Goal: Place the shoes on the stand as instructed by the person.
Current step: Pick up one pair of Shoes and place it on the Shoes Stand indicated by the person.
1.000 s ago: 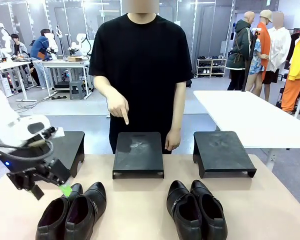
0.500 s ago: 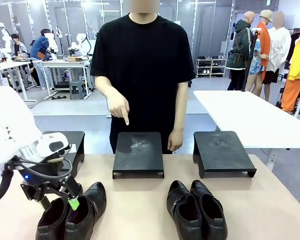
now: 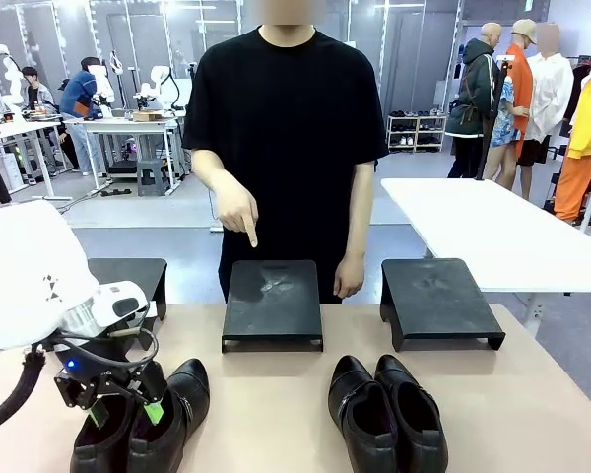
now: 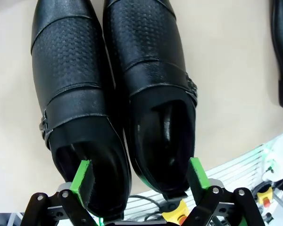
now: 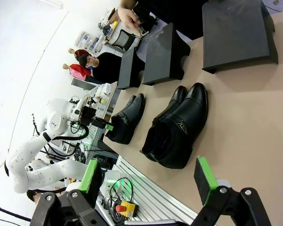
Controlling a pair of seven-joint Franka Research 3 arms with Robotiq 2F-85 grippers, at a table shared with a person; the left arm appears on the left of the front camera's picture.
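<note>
Two pairs of shiny black shoes lie at the table's near edge, the left pair (image 3: 143, 424) and the right pair (image 3: 386, 414). My left gripper (image 3: 126, 412) is open, low over the heels of the left pair. In the left wrist view, one green pad (image 4: 82, 181) sits over the left shoe's (image 4: 70, 94) opening and the other at the outer side of the right shoe (image 4: 151, 84). My right gripper (image 5: 147, 178) is open and empty, away from the right pair (image 5: 177, 127). The person's hand (image 3: 238, 212) points down at the middle stand (image 3: 273, 304).
A left stand (image 3: 138, 281) stands behind my left arm and a right stand (image 3: 438, 301) behind the right pair. The person's other hand (image 3: 349, 276) hangs by the table's far edge. A white table (image 3: 492, 232) is behind on the right.
My left gripper has come down and to the right, from above the table's left side onto the heels of the left pair. The person keeps pointing; the shoes have not moved.
</note>
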